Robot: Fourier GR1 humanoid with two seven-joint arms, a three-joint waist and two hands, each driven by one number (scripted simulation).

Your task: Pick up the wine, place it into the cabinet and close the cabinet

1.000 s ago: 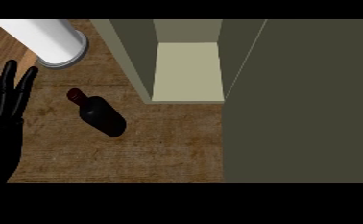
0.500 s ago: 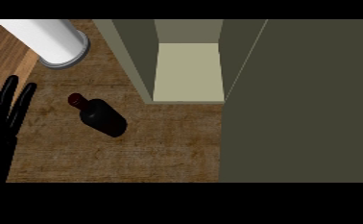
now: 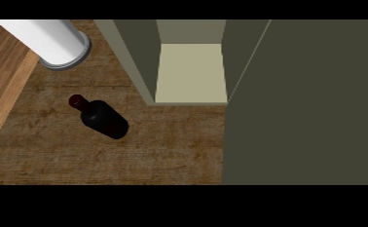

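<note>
A dark wine bottle (image 3: 102, 118) is sitting on the brown counter (image 3: 108, 162), just left of the open cabinet (image 3: 191, 75), whose pale shelf is showing. A white cylinder (image 3: 50, 41) is standing at the upper left. Neither hand is showing, so I cannot tell how their fingers are standing.

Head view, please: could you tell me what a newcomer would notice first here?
Probably the dark wine bottle, alone on the brown counter at lower left, its red-capped neck toward the upper left. Next, the open cabinet at top centre, with a pale bare shelf and its big dark door filling the right side. A white cylinder sits at top left; no hand shows.
</note>
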